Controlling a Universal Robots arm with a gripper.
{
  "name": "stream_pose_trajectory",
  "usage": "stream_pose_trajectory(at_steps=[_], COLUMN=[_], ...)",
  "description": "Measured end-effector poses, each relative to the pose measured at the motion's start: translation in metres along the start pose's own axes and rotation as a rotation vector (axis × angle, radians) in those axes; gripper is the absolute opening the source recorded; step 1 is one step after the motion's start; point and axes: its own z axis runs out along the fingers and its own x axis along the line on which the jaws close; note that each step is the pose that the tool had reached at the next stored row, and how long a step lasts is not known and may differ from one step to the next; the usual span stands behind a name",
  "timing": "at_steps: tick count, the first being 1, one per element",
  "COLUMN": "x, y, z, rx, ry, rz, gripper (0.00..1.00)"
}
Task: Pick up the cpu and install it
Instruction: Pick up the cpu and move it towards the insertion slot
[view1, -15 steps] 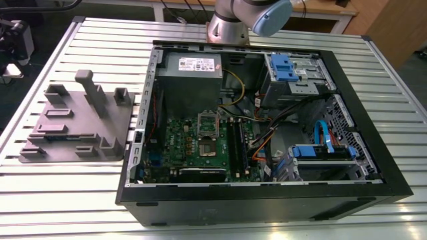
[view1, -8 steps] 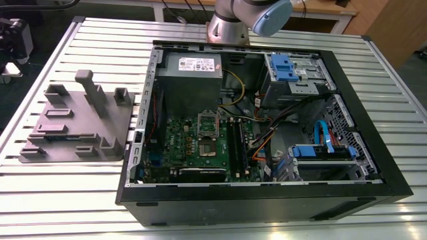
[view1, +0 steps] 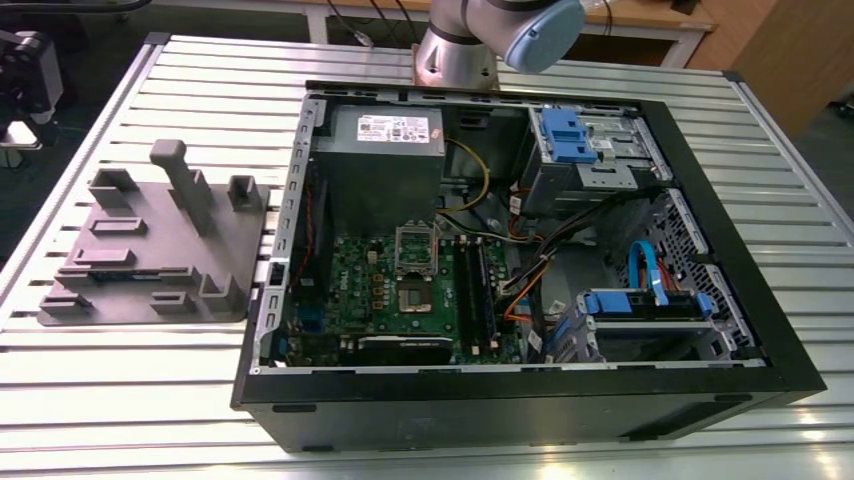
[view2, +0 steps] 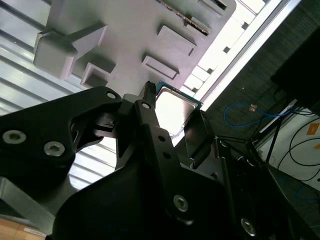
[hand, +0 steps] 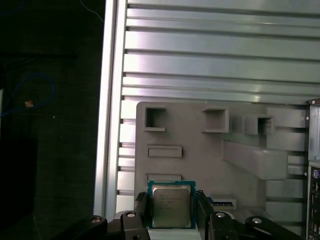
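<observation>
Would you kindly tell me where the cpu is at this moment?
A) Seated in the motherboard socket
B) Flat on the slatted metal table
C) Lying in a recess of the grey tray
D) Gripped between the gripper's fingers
D: in the first wrist view the cpu sits clamped in the gripper, held clear of the grey tray seen beyond it.

The cpu (hand: 171, 205) has a silvery-grey top and a teal-green rim; the gripper (hand: 171, 212) is black. The parts tray (hand: 200, 165) is plain grey, the table (hand: 215, 60) silver with ridged stripes.
</observation>
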Motion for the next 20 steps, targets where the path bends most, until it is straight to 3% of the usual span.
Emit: stream_pose_trajectory(at_steps=[8,20], x=[0.0000,0.0000], y=[0.0001,0.0002], z=[-0.0047,-0.0052], rx=[0.0000,0.0001], ry=[-0.0001,-0.0006], rz=[0.000,0.016], gripper=[0.47,0.47])
